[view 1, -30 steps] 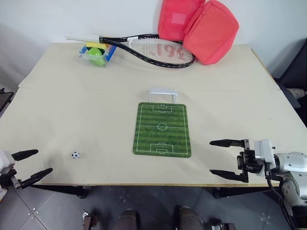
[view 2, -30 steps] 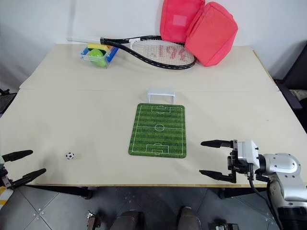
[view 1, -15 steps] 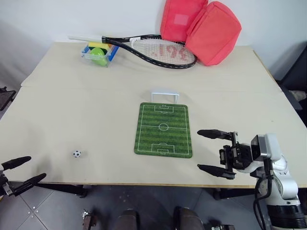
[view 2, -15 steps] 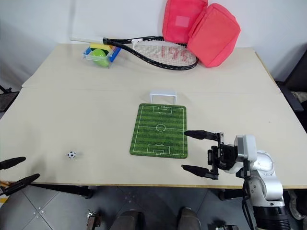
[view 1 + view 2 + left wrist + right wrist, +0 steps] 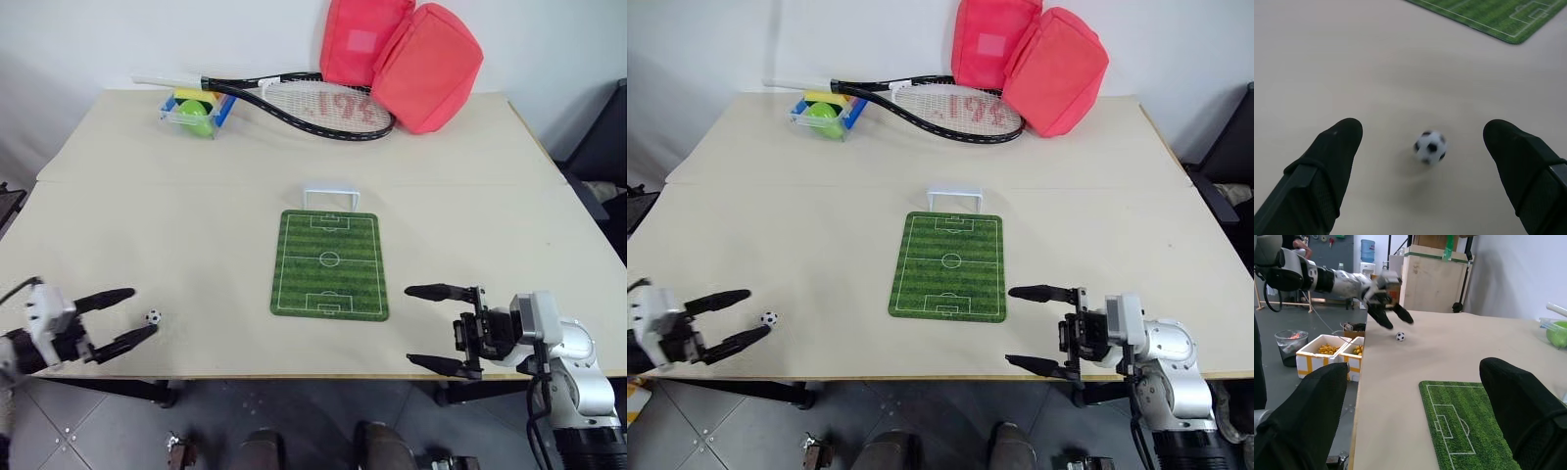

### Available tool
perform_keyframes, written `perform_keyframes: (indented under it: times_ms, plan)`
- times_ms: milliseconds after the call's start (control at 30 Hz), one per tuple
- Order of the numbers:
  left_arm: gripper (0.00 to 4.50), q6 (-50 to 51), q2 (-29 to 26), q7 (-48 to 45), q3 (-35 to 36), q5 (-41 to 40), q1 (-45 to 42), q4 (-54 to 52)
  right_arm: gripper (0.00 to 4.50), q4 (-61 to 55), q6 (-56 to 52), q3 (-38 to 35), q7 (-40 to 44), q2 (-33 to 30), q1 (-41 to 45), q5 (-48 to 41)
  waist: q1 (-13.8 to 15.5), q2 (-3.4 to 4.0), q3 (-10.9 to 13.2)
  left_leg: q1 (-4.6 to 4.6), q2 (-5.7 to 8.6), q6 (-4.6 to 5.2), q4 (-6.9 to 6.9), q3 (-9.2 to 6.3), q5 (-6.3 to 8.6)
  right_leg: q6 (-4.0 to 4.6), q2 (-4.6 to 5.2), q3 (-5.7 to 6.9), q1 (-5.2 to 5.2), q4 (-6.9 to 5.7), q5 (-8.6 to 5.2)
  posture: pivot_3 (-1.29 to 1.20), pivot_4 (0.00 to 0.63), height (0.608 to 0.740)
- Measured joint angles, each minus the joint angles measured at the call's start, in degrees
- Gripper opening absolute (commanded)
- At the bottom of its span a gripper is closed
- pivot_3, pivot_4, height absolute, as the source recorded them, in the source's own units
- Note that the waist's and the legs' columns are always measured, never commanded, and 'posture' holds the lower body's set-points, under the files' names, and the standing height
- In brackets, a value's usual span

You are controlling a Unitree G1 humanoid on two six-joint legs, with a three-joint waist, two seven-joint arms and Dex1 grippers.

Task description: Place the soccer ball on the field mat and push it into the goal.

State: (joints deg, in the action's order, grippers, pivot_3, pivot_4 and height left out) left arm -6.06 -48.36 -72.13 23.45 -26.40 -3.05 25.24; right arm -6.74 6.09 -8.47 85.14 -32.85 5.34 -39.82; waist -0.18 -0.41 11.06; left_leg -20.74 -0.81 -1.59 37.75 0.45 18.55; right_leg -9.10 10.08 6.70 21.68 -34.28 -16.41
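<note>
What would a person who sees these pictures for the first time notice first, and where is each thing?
The two bright pink bags at the table's far edge catch the eye first, with a tennis racket lying beside them. Next comes the green field mat in the middle, with the small white goal at its far end. Near the front left edge, the open left claw points at the tiny soccer ball.

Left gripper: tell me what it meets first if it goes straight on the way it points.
Probably the soccer ball: it lies on the table just ahead of the open left gripper, between its fingers' lines.
</note>
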Motion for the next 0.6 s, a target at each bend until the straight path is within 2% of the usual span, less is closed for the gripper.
perform_keyframes:
  times_ms: [200, 233, 300, 567, 600]
  plan:
    - [4.48, -0.17, 1.01, 0.35, -4.07, 2.48, -3.52, 2.59, 4.5, -1.81, -0.52, 0.03, -1.37, -0.02, -0.27, 0.08, 0.05, 0.0, 0.0, 0.07, -0.04, -0.02, 0.01, 0.1, 0.02, 0.0, -0.05, -0.1, 0.0, -0.02, 0.0, 0.0, 0.15, 0.74]
    - [4.08, -0.18, 1.03, 0.24, -4.42, 2.73, -3.61, 2.75, 4.5, -2.2, -0.81, 0.03, -1.81, -0.02, -0.32, 0.1, 0.06, 0.0, 0.0, 0.08, -0.04, -0.01, 0.01, 0.11, 0.03, 0.01, -0.05, -0.11, 0.0, -0.02, 0.0, 0.0, 0.15, 0.74]
    - [3.66, -0.2, 1.02, 0.0, -4.47, 2.95, -3.72, 2.95, 4.5, -2.55, -1.16, 0.03, -2.42, -0.02, -0.32, 0.12, 0.11, 0.0, 0.0, 0.08, -0.05, -0.02, 0.02, 0.11, 0.03, 0.0, -0.05, -0.12, 0.0, -0.02, 0.0, 0.0, 0.15, 0.74]
    - [1.02, -0.91, 0.38, -0.85, -4.47, 3.88, -3.68, 4.45, 4.5, -3.53, -1.16, 0.03, -4.82, 0.0, -1.42, 0.65, 0.13, 0.0, 0.0, 0.09, -0.05, -0.01, 0.02, 0.13, 0.05, 0.01, -0.05, -0.14, 0.0, -0.03, 0.0, 0.0, 0.15, 0.74]
    - [0.85, -1.11, 0.27, -0.93, -4.47, 4.07, -3.68, 4.45, 4.5, -3.65, -1.14, 0.03, -5.04, 0.0, -1.42, 0.77, 0.13, 0.0, 0.0, 0.1, -0.05, -0.01, 0.02, 0.13, 0.05, 0.01, -0.05, -0.15, 0.0, -0.03, 0.0, 0.0, 0.15, 0.74]
